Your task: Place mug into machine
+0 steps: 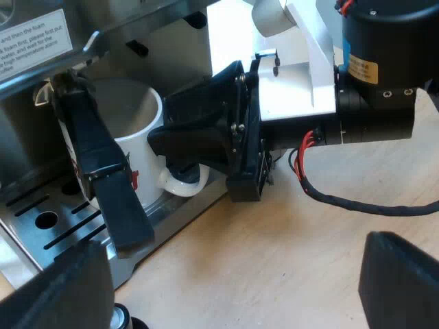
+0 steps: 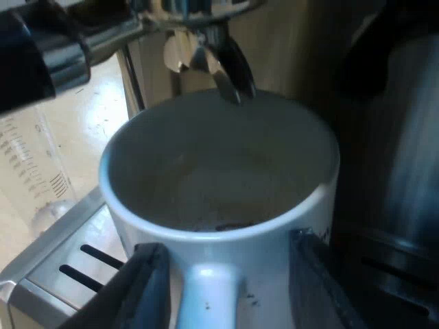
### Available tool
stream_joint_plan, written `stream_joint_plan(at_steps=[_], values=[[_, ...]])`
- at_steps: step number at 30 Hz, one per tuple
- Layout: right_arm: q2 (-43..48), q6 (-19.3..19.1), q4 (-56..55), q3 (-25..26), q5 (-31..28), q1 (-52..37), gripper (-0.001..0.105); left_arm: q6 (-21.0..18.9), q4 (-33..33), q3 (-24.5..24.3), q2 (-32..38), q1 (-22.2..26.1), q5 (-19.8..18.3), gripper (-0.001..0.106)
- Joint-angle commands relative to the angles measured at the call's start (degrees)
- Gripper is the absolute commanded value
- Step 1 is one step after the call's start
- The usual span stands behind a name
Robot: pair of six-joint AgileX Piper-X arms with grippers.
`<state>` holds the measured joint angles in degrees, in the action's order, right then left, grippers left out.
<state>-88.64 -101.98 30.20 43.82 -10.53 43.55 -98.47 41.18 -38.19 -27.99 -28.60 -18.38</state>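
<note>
Drip tray (image 1: 68, 221) bears mug (image 1: 137, 130) below "foam" label (image 1: 34, 41).

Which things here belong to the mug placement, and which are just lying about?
Job: mug, standing on the espresso machine's drip tray; holder spouts over it; right gripper, open around the mug's handle.
Lying about: measuring glass beside the tray; left gripper, open over the wooden table.
</note>
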Motion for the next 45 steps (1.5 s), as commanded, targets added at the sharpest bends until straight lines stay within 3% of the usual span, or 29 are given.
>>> stream_joint_plan(at_steps=[1, 17, 23, 27, 45], values=[[0.66, -0.65, 0.89, 0.69, 0.54, 0.16, 0.043, -0.49, -0.76, -0.12, 0.15, -0.24, -0.34, 0.079], [6.47, 0.28, -5.6, 0.3, -2.09, 2.04, 0.043, -0.49, -0.76, -0.12, 0.15, -0.24, -0.34, 0.079], [10.82, 3.28, -3.76, -6.06, -4.31, 2.72, 0.043, -0.49, -0.76, -0.12, 0.15, -0.24, -0.34, 0.079], [13.26, 3.26, 0.16, -11.24, -4.31, 2.72, 0.043, -0.49, -0.76, -0.12, 0.15, -0.24, -0.34, 0.079], [3.8, 3.26, 12.87, -11.93, -1.44, 2.72, 0.043, -0.49, -0.76, -0.12, 0.15, -0.24, -0.34, 0.079]])
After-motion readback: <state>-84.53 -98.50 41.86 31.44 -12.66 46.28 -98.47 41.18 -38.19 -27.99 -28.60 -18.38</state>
